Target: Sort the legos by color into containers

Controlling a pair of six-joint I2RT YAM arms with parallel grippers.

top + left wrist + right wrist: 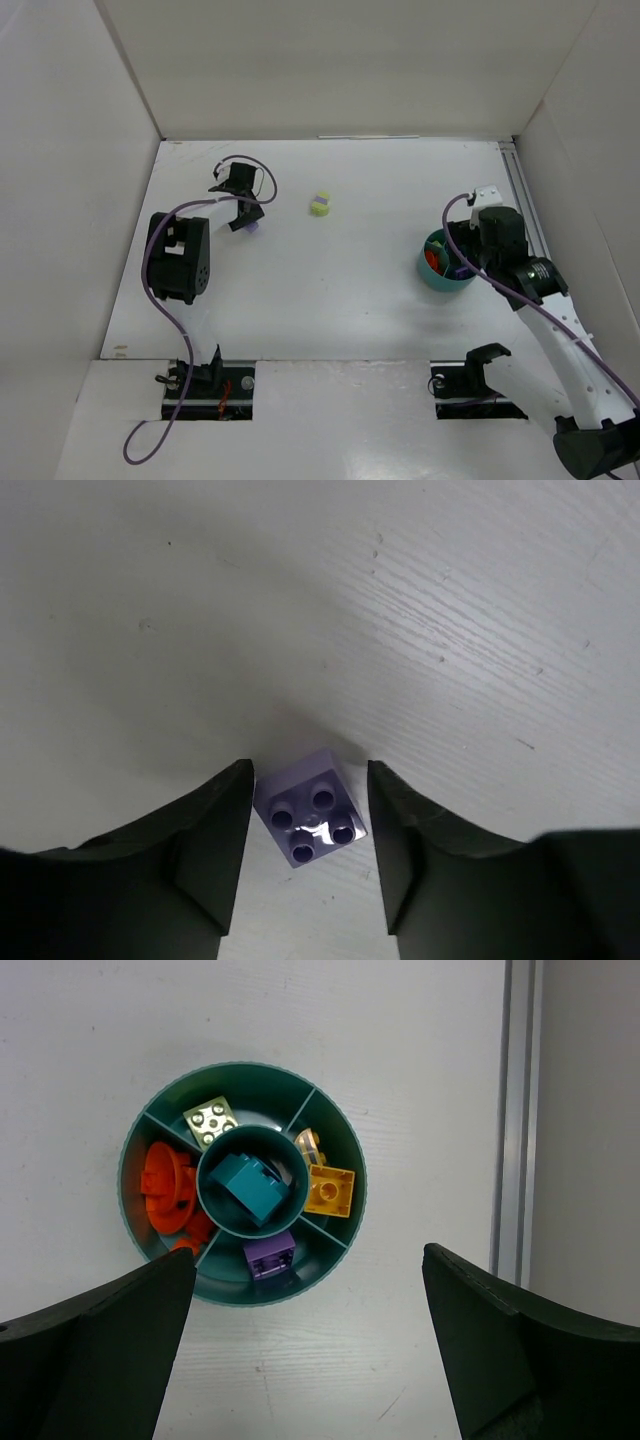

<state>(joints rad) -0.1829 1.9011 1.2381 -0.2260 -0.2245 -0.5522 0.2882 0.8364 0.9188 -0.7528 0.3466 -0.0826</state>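
**Inspector:** Position of the left hand [308, 772]?

**Assistant:** Low over the far-left part of the bench [330, 300]. Its two fingers [215, 850] stand apart, with a purple brick [312, 808] between them. The brick sits studs up on the bench, turned cornerwise. Each finger is right at a corner of it. I cannot tell whether they press on it.

**Inspector:** The right hand [308, 1260]?

**Assistant:** Spread wide and holding nothing. It hangs above the teal bowl [262, 1085], which stands near the bench's right edge.

**Inspector:** Contents of the bowl?

**Assistant:** As the wrist view shows them:
- Central cup: a teal brick [250, 1188].
- Top compartment: a pale green brick [212, 1118].
- Left compartment: orange-red pieces [165, 1195].
- Right compartment: yellow pieces [328, 1190].
- Lower compartment: a second purple piece [268, 1257].

**Inspector:** Anything loose?

**Assistant:** A small pale green and purple cluster [320, 205] lies mid-bench toward the far side. It is right of the left hand and well apart from the bowl.
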